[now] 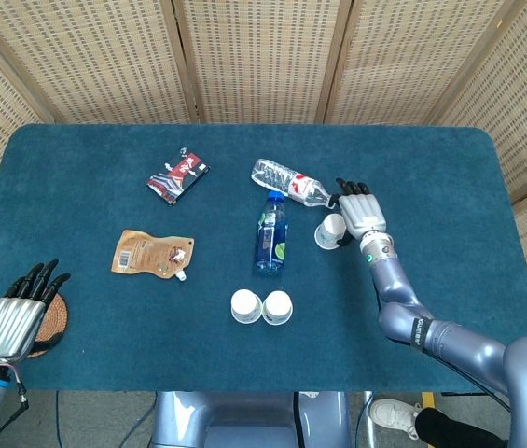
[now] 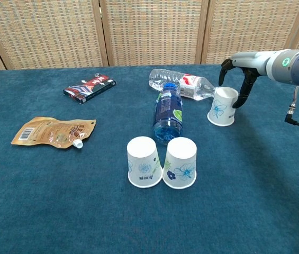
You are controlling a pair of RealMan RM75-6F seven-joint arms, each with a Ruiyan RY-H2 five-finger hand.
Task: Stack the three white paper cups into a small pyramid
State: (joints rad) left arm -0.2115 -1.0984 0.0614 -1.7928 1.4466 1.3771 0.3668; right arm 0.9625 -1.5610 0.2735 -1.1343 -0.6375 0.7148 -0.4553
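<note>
Two white paper cups with blue flowers stand upside down and touching, the left cup [image 1: 244, 306] [image 2: 144, 162] and the right cup [image 1: 277, 307] [image 2: 180, 163], near the table's front. The third cup [image 1: 331, 231] [image 2: 223, 106] stands upside down, slightly tilted, further back on the right. My right hand [image 1: 363, 212] [image 2: 241, 75] hovers at that cup's right side, its thumb [image 2: 243, 93] hanging down beside the rim and the fingers apart, further back; it grips nothing. My left hand [image 1: 13, 317] is open at the front left corner.
A blue bottle [image 1: 270, 233] [image 2: 168, 112] lies between the cup pair and a clear bottle [image 1: 288, 180] [image 2: 181, 84], which lies just left of the third cup. A red packet [image 1: 177, 175] and a brown pouch [image 1: 153, 254] lie on the left. A round coaster [image 1: 50, 325] sits under my left hand.
</note>
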